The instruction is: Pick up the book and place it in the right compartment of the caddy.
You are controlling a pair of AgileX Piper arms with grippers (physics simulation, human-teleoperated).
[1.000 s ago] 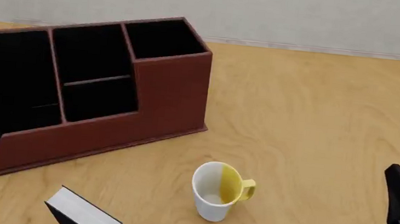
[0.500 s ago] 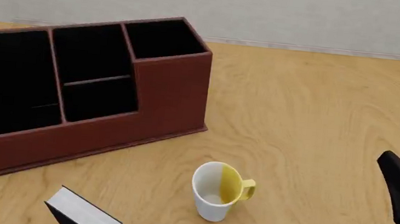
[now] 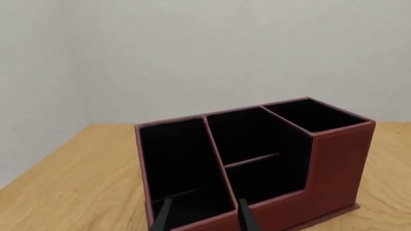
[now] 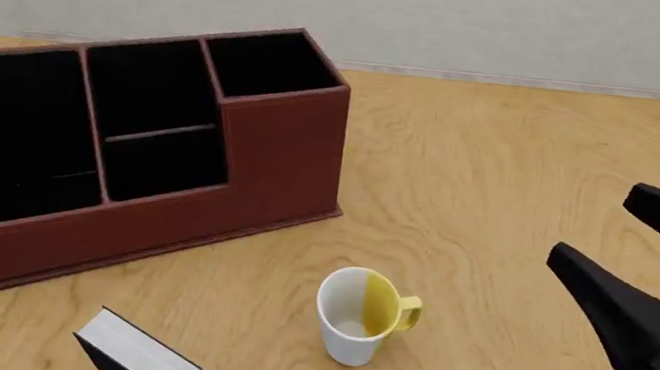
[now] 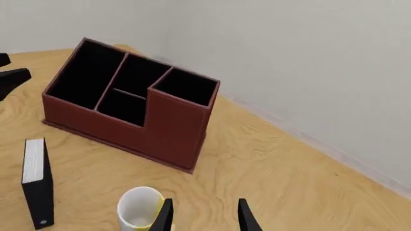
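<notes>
Near the front table edge, left of the mug (image 4: 356, 317), the book (image 4: 134, 359) stands upright, well clear of the caddy (image 4: 284, 158). Both the right gripper (image 5: 201, 216) and left gripper (image 3: 202, 216) are spread and empty. Approach has barely begun; next, one must reach the book, then the right compartment (image 4: 272, 64).

The light-brown wood-grain surface (image 4: 526, 168) extends to a plain pale grey wall (image 4: 443, 19). A thin pale strip (image 4: 534, 82) runs along the junction of the two. Illumination is even and diffuse, producing only faint shadows on the wood.
</notes>
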